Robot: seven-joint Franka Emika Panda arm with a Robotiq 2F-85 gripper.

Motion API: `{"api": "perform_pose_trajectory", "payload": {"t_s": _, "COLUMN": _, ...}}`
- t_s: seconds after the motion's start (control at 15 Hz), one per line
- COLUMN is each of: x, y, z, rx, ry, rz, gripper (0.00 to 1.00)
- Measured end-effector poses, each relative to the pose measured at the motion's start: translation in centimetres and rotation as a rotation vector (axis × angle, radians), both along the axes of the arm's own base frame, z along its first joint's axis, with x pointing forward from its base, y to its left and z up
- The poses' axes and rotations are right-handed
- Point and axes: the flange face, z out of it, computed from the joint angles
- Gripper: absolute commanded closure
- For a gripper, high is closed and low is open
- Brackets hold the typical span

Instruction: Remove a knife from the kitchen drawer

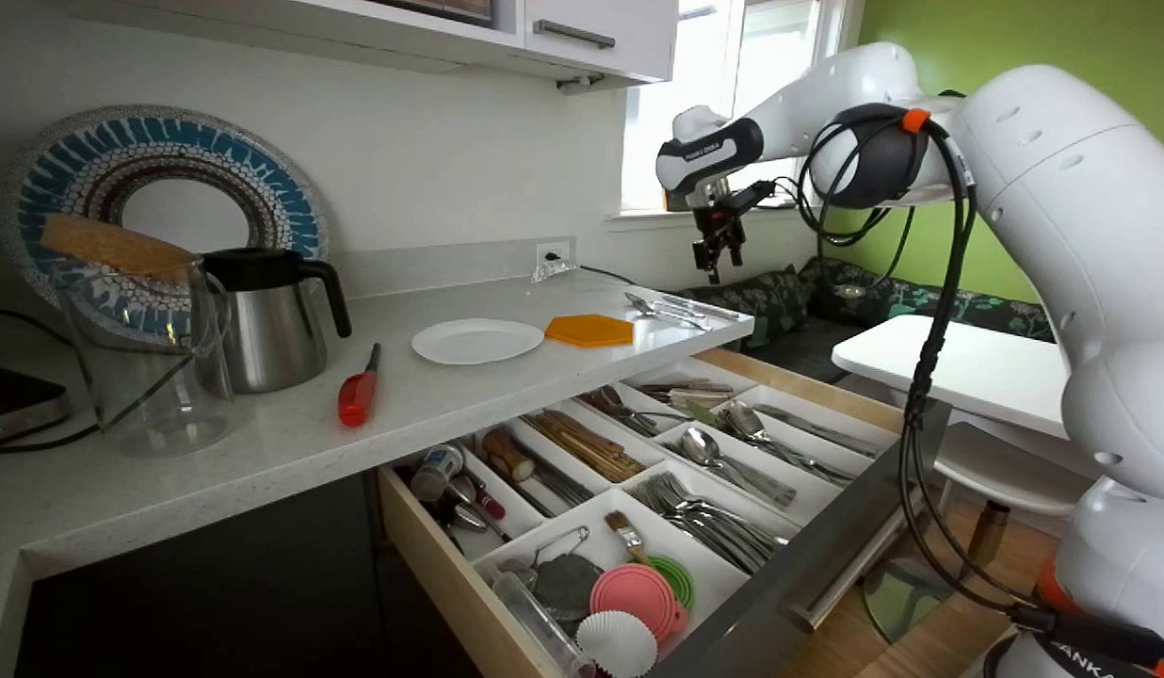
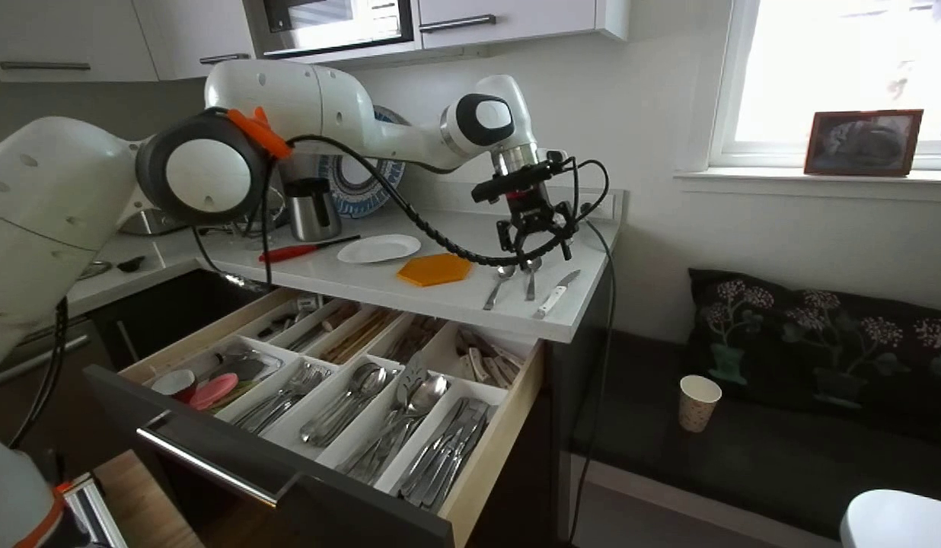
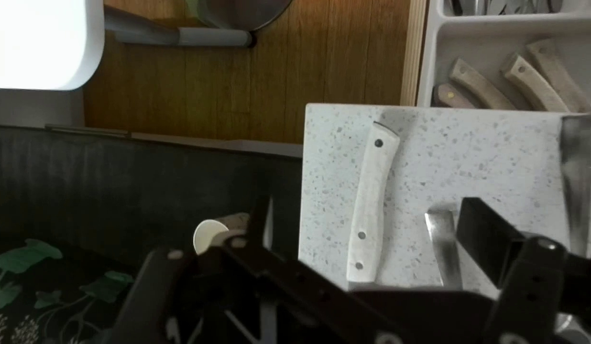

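In an exterior view, the drawer is pulled out below and left of the tool, more knives inside. The tool stands wide, holding nothing. Beneath it, spoons rest on the worktop; below and right, near the edge, a knife. If that is the one wanted, removal looks done: best rise straight up, jaws wide, lest it be nudged off.

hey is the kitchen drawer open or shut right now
Open: both exterior views show the drawer jutting out from under the countertop, its cutlery exposed.
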Motion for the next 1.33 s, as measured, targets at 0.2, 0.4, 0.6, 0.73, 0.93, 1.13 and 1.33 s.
{"api": "perform_pose_trajectory", "payload": {"t_s": 0.2, "x": -0.8, "y": 0.1, "z": 2.7, "rx": 0.057, "ry": -0.096, "rz": 0.07, "gripper": 0.0}}
{"api": "perform_pose_trajectory", "payload": {"t_s": 0.4, "x": -2.3, "y": -0.1, "z": 4.3, "rx": 0.106, "ry": -0.154, "rz": 0.121, "gripper": 0.0}}
{"api": "perform_pose_trajectory", "payload": {"t_s": 0.6, "x": -5.3, "y": -0.7, "z": 4.6, "rx": 0.127, "ry": -0.115, "rz": 0.084, "gripper": 0.0}}
{"api": "perform_pose_trajectory", "payload": {"t_s": 0.73, "x": -8.1, "y": -1.3, "z": 4.5, "rx": 0.127, "ry": -0.059, "rz": 0.007, "gripper": 0.0}}
{"api": "perform_pose_trajectory", "payload": {"t_s": 0.93, "x": -12.5, "y": -1.5, "z": 4.7, "rx": 0.155, "ry": -0.004, "rz": -0.122, "gripper": 0.0}}
{"api": "perform_pose_trajectory", "payload": {"t_s": 1.13, "x": -15.9, "y": -0.1, "z": 4.5, "rx": 0.196, "ry": -0.001, "rz": -0.208, "gripper": 0.0}}
{"api": "perform_pose_trajectory", "payload": {"t_s": 1.33, "x": -18.9, "y": 2.1, "z": 3.6, "rx": 0.237, "ry": -0.015, "rz": -0.284, "gripper": 0.0}}
